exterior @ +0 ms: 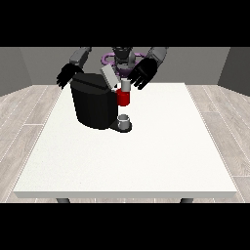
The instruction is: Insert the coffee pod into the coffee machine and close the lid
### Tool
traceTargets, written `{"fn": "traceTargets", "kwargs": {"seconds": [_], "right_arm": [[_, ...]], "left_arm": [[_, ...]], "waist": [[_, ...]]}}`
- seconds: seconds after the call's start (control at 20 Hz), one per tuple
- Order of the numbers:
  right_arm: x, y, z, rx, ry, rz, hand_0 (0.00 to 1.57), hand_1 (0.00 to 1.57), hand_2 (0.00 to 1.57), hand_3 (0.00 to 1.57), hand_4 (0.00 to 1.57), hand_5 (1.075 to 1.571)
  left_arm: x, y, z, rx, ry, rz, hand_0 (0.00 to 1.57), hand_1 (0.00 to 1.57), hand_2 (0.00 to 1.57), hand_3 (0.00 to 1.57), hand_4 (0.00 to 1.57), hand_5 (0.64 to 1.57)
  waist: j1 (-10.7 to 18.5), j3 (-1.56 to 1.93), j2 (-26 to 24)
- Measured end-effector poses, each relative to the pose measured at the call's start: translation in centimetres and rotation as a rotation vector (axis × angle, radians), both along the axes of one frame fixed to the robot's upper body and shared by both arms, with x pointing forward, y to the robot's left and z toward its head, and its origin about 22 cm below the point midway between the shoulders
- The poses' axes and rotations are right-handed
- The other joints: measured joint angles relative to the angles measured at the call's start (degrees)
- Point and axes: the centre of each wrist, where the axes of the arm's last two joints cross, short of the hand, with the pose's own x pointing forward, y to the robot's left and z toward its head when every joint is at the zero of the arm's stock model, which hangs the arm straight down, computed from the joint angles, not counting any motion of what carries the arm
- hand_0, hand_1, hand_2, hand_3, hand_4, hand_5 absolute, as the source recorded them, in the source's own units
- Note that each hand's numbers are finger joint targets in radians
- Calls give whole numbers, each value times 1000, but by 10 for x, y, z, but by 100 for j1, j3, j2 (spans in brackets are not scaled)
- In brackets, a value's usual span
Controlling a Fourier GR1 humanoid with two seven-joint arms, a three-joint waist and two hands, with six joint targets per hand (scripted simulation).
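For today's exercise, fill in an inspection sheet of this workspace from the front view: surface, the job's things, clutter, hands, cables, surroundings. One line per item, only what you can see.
Surface: large white table, mostly bare.
Job's things: black coffee machine stands at the table's far left; its grey lid is raised and tilted; a red pod holder is at its front, with a small grey cup below on the base. The pod itself is the small grey cylinder on top of the holder.
Clutter: nothing seen.
Hands: hand at the view's right hangs above the holder, fingers spread; hand at the view's left is behind the machine, fingers straight.
Cables: nothing seen.
Surroundings: wood-plank floor, grey walls.
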Motion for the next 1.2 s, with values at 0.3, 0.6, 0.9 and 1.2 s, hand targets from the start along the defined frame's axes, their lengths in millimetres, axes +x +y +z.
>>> {"fn": "traceTargets", "kwargs": {"seconds": [0.3, 0.6, 0.9, 1.2], "right_arm": [[3, 3, 6, 17, -13, -7, 0, 0, 0, 0, 498, 1571], [-1, 1, -2, 30, -4, -16, 0, 0, 0, 0, 538, 1571], [-6, -9, -7, 29, 2, -26, 0, 0, 0, 0, 442, 1571], [-5, -10, -7, 34, -13, -37, 0, 0, 0, 0, 443, 1571]], "left_arm": [[2, -6, 7, 4, 4, -5, 1229, 1229, 1283, 1207, 511, 1571], [4, -16, 1, 12, 17, -28, 1185, 1185, 1264, 1195, 497, 1571], [4, -19, -13, 19, 32, -39, 1186, 1186, 1269, 1202, 515, 1571], [4, -17, -8, 28, 29, -33, 1221, 1221, 1275, 1199, 488, 1571]], "waist": [[13, 0, 96], [49, 0, 60], [59, 1, 6], [90, 0, 97]]}}
